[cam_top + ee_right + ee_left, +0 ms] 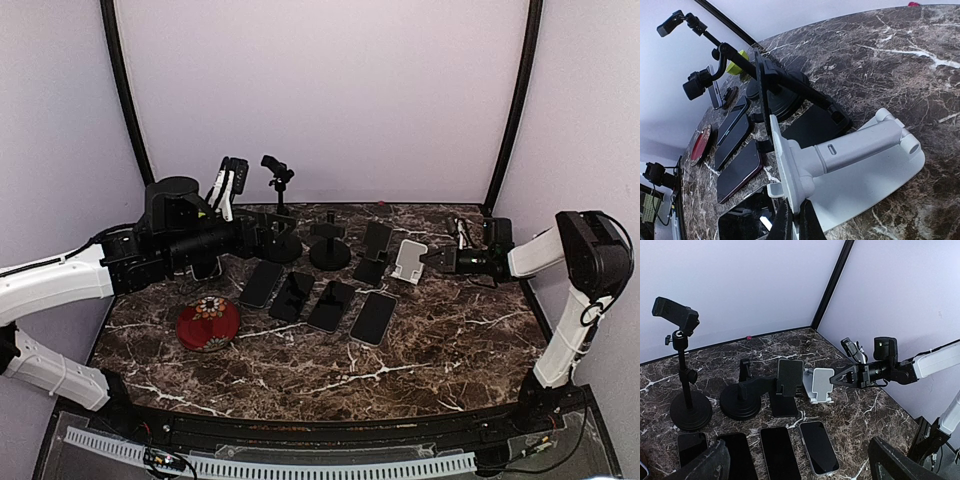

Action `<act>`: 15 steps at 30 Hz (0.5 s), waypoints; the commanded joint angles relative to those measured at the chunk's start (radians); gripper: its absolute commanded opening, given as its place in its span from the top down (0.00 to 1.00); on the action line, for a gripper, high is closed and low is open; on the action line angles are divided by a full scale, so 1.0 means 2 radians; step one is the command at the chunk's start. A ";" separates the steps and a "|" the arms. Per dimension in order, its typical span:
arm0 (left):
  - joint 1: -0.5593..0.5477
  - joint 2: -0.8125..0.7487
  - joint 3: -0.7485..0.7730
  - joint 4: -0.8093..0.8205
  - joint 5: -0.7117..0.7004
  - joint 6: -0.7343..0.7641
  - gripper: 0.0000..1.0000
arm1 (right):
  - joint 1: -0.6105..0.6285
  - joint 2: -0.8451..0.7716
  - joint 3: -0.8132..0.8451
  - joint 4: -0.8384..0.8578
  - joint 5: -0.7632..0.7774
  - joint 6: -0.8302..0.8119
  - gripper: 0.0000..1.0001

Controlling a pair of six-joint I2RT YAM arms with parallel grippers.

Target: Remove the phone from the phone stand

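Observation:
A phone (207, 267) stands upright in a black clamp stand at the left, partly under my left arm; the right wrist view shows this phone (715, 94) far off. My left gripper (268, 238) hovers wide open beside the black stands, its fingers (705, 465) spread above the phones lying flat, holding nothing. At the right, my right gripper (432, 260) is shut on the back plate of the white phone stand (408, 260). That white stand (850, 155) is empty, with my right gripper (795, 222) pinching its back plate. From the left wrist, the white stand (820, 385) shows with the right gripper (837, 380) against it.
Several dark phones (330, 305) lie flat in a row mid-table. A tall black stand (278, 205), a round-base stand (330, 245) and a black folding stand (373, 250) sit behind them. A red disc (208, 323) lies at the front left.

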 commanded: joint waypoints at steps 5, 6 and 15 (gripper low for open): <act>-0.002 -0.022 0.000 -0.013 -0.028 0.006 0.01 | 0.009 0.025 0.022 0.011 -0.016 -0.023 1.00; -0.001 -0.022 -0.001 -0.015 -0.033 0.005 0.01 | 0.009 0.028 0.024 0.008 -0.015 -0.023 1.00; 0.000 -0.014 0.034 -0.095 -0.138 -0.023 0.01 | 0.011 0.035 0.041 -0.035 0.000 -0.037 0.83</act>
